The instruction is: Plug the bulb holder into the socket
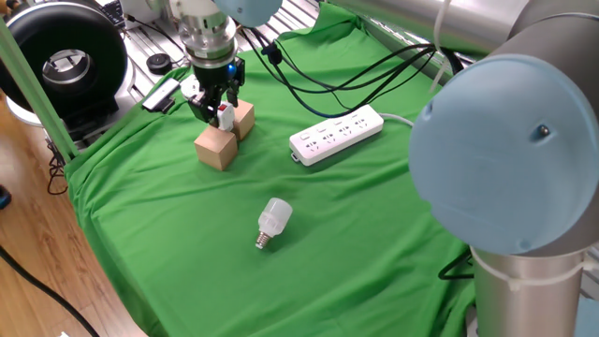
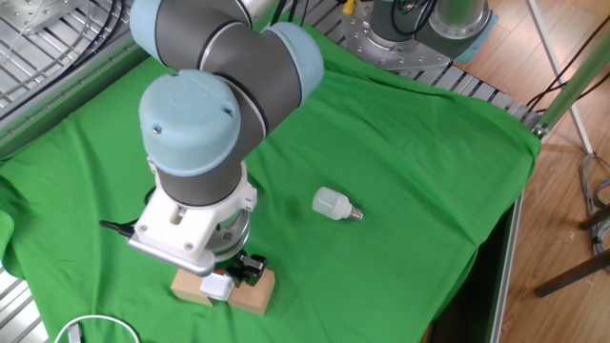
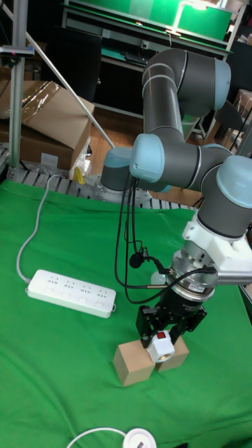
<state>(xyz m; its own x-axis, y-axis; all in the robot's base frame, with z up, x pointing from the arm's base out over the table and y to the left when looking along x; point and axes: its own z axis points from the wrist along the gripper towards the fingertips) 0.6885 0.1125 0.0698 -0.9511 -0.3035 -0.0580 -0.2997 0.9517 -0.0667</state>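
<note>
We note gripper (image 3: 162, 341) clamped on holder (image 3: 160, 345) sides above cubes (image 3: 134, 362); we judge holder light, rigid, slippery; socket (image 3: 72, 292) well apart.

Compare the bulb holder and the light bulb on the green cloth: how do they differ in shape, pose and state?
The bulb holder is small and boxy with a red patch; the light bulb is rounded with a metal screw base. The bulb holder sits between the fingers of the gripper at the wooden cubes; the light bulb lies on its side, alone on the cloth. Both are white.
</note>
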